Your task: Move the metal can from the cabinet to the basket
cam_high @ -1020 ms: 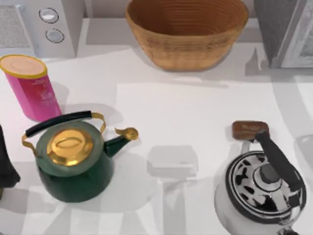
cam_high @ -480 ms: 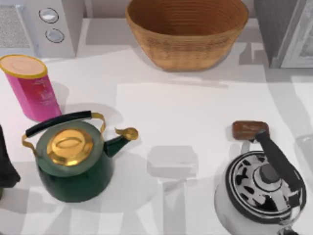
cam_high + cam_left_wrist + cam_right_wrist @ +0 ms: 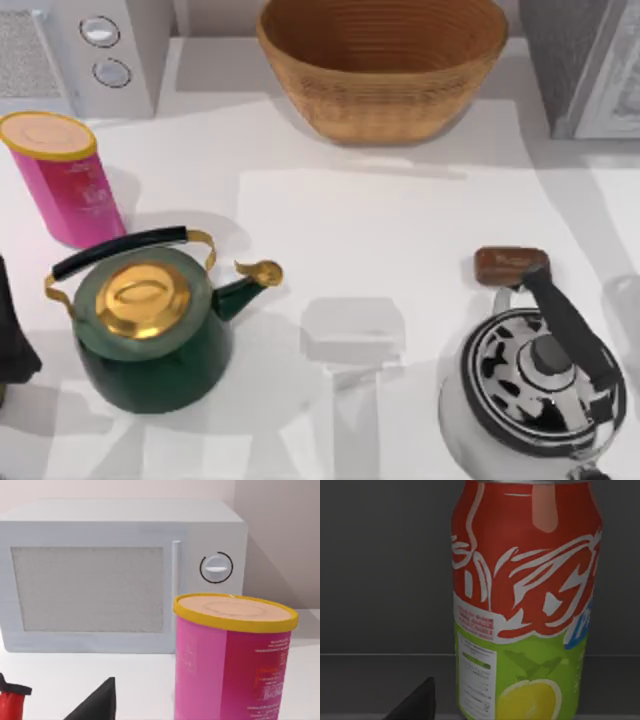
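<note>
**Metal can upright in the dark cabinet, right wrist close to it**

The metal can [image 3: 525, 600] stands upright on a dark grey floor with dark walls behind it, close in front of the right wrist camera; its red upper half carries white script and its lower half is green with a yellow fruit. A black finger tip [image 3: 415, 702] of the right arm juts in beside the can's base, apart from it. I cannot tell whether the right fingers are apart or together.

From above, the cabinet [image 3: 575, 60] sits at the far right corner of the tabletop [image 3: 400, 230], and the basket [image 3: 385, 65] stands at the far middle, just left of it. A green kettle [image 3: 150, 320] with a gold lid is at the near left, a chrome kettle [image 3: 535, 385] at the near right, with a small brown block [image 3: 512, 264] just beyond it.

The left arm [image 3: 12, 340] is at the left edge. Its wrist camera faces a pink canister [image 3: 232, 660] with a yellow lid and a white microwave [image 3: 120, 575] behind it. One black finger tip [image 3: 97, 702] shows there, and I cannot tell the state of the left fingers either.
</note>
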{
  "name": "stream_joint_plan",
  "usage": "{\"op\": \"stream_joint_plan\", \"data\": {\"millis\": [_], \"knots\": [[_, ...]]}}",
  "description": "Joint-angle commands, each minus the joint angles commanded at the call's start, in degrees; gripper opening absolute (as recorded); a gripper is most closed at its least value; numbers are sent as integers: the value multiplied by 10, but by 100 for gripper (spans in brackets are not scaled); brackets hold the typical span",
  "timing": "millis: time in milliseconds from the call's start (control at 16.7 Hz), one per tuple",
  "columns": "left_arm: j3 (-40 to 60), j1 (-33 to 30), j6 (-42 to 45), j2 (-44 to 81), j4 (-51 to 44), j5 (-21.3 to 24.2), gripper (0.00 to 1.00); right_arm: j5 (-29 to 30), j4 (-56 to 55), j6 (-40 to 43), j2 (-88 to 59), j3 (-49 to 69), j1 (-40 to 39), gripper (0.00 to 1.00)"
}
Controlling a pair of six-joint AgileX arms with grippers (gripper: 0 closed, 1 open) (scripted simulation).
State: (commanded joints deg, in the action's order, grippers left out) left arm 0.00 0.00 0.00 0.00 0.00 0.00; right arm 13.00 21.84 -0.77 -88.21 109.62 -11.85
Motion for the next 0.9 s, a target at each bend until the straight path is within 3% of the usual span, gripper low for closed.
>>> {"op": "stream_joint_plan", "data": {"millis": [540,900], "knots": [[0,0,0,0,0,0,100,9,-13,1,-62,55,-6,100],[0,0,0,0,0,0,100,-1,10,1,-151,169,4,100]]}}
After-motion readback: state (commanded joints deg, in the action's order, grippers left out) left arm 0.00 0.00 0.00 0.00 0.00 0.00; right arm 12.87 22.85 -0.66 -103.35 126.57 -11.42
